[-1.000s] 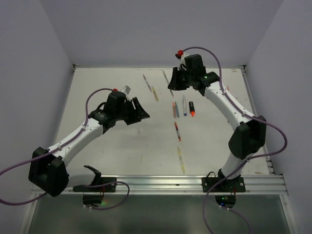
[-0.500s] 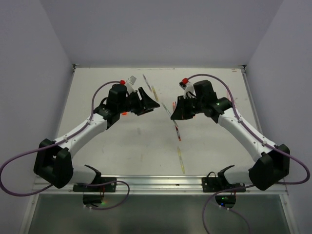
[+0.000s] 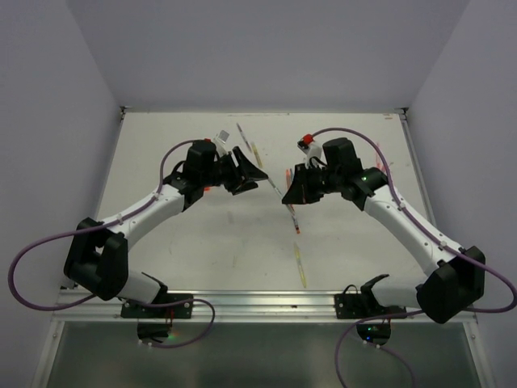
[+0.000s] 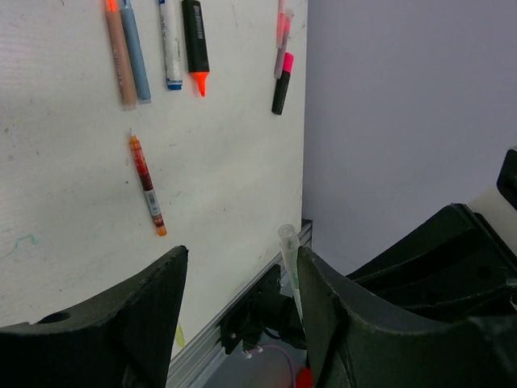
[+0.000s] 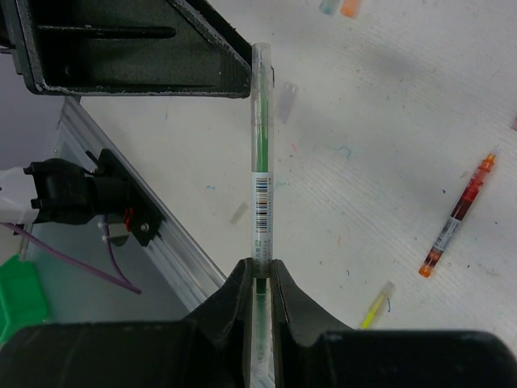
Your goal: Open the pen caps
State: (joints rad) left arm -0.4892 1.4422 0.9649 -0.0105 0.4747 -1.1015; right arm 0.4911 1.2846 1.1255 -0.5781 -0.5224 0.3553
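Within 1 second both grippers have moved closer together — the right gripper (image 5: 260,271), clamped on a green-ink pen (image 5: 260,186), now offers its clear cap (image 5: 260,65) between the spread fingers of the left gripper (image 4: 242,267) — ready for pinching.

Black and white, with spots of bright colour
The clear pen (image 5: 260,162) has a green core and a white barcode label. The left gripper (image 4: 240,259) and right gripper (image 5: 260,271) are black. The white table (image 5: 388,121) is flecked with faint ink. On it are a red-and-orange pen (image 4: 147,186), an orange-ended black highlighter (image 4: 194,36), a light-blue pen (image 4: 134,48) and a pink-ended black marker (image 4: 280,89).
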